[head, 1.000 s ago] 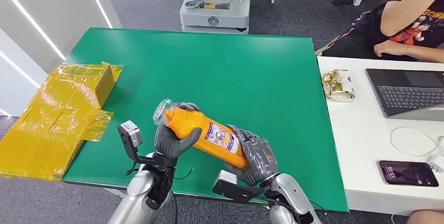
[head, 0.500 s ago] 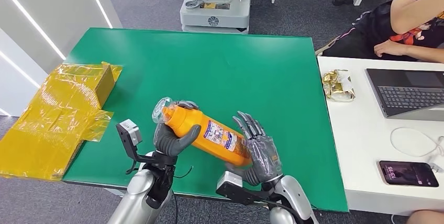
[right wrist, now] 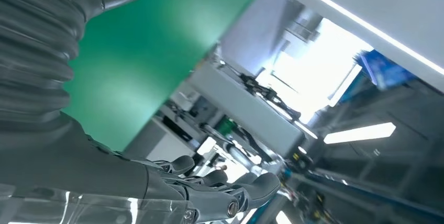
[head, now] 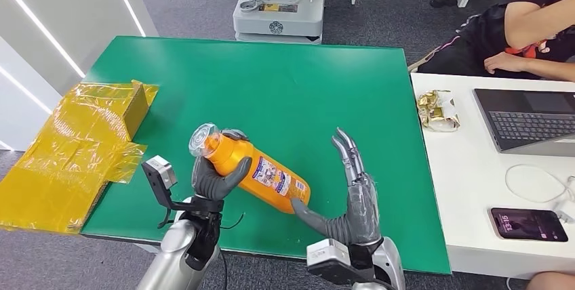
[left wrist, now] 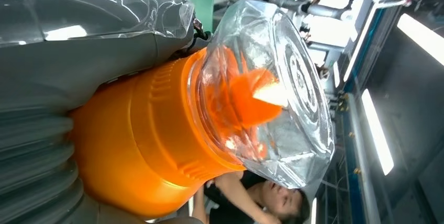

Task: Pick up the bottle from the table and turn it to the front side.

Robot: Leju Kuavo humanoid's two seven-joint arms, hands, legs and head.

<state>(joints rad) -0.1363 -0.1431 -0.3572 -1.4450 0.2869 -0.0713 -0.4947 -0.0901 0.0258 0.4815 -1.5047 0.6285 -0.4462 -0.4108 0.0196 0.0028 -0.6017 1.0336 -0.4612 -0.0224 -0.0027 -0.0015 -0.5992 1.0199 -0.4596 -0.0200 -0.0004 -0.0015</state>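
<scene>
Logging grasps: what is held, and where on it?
The left hand grips the bottle just below its cap; the right hand holds nothing.

Head cam sits high on the robot, looks forward and down over the green table (head: 285, 87); arms enter from 6 o'clock. Left wrist cam sits right behind the left hand (left wrist: 47, 77), very close on the bottle (left wrist: 157, 130), turned sideways. Right wrist cam looks past the right hand (right wrist: 78, 177) across the table. All three share the table.
</scene>
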